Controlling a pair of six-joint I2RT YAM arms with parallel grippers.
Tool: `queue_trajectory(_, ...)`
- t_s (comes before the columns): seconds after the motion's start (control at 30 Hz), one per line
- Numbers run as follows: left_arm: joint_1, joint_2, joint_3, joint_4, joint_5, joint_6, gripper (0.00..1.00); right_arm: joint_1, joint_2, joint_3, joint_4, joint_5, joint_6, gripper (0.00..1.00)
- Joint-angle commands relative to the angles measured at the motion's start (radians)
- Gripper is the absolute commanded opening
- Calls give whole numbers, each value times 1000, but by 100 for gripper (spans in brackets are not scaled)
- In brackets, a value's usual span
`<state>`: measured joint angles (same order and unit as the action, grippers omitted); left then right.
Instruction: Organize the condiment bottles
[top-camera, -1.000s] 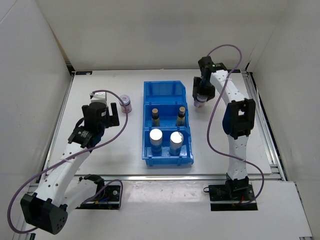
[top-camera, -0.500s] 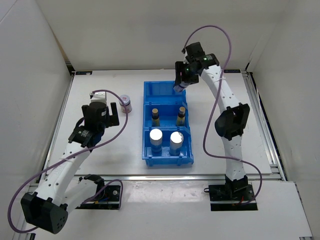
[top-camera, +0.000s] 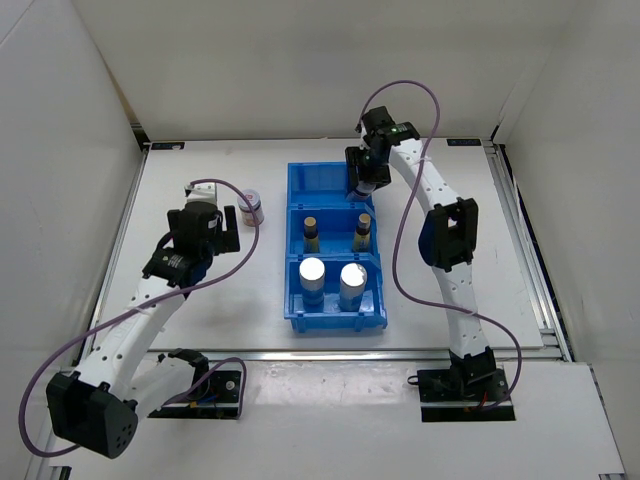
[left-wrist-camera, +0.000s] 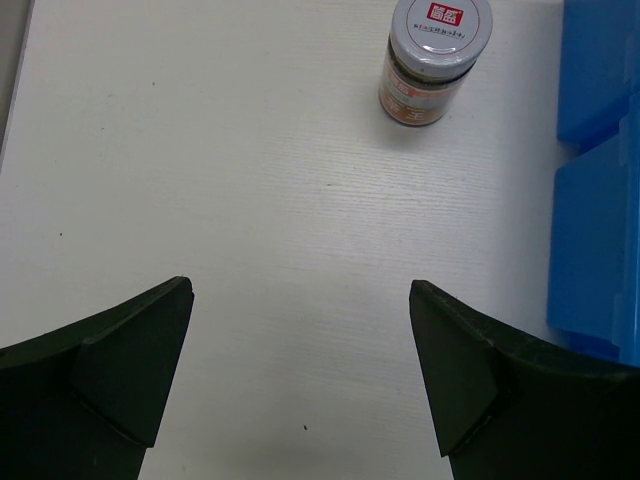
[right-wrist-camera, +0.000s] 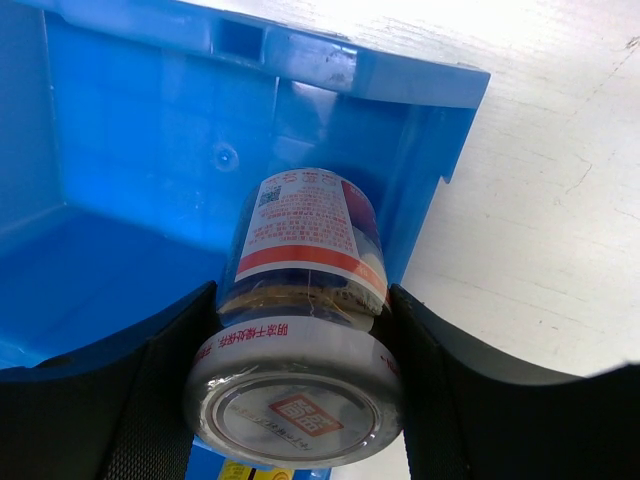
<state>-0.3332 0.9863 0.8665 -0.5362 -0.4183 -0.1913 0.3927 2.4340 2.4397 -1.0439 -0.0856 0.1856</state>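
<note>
White-lid jar (right-wrist-camera: 300, 300) clamped betw fingers of R hand (right-wrist-camera: 300, 400), inside far compartment of blue bin (top-camera: 297, 178), close to its R wall; can't tell if touching floor. 2nd jar (left-wrist-camera: 434, 60) upright on table (left-wrist-camera: 250, 200), L of bin, not touching it. L hand (left-wrist-camera: 300, 370) spread wide, holding nothing, near 2nd jar. Amber bottles (top-camera: 310, 233) in mid compartment, shakers (top-camera: 312, 275) in near one.

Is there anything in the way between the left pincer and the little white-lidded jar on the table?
No, nothing visible. The open left pincer faces the jar across bare table. The blue bin stands off to the side, not between them.
</note>
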Motion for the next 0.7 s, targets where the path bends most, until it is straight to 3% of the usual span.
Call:
queue_trajectory(0.0,-3,-3,8,22,-28,7,100,-2,-15,13,58,-31,-12,31)
queue_trajectory(0.13,-3,-3,8,22,-28,7,100,-2,-15,13,58,-31,-3,45)
queue_trajectory(0.2,-3,-3,8,22,-28,7,100,-2,-27,4,58,-20,-3,56)
queue_trajectory(0.3,-3,-3,8,22,-28,7,100,-2,-55,-7,47,6,-3,61)
queue_trajectory(0.33,-3,-3,8,22,-28,7,100,-2,-68,-7,47,15,-3,72)
queue_trajectory(0.53,-3,8,8,33,-8,7,100,-12,-119,-7,15,37,15,100)
queue_trajectory(0.67,-3,-15,8,33,-8,7,100,-23,-185,12,-34,104,24,100)
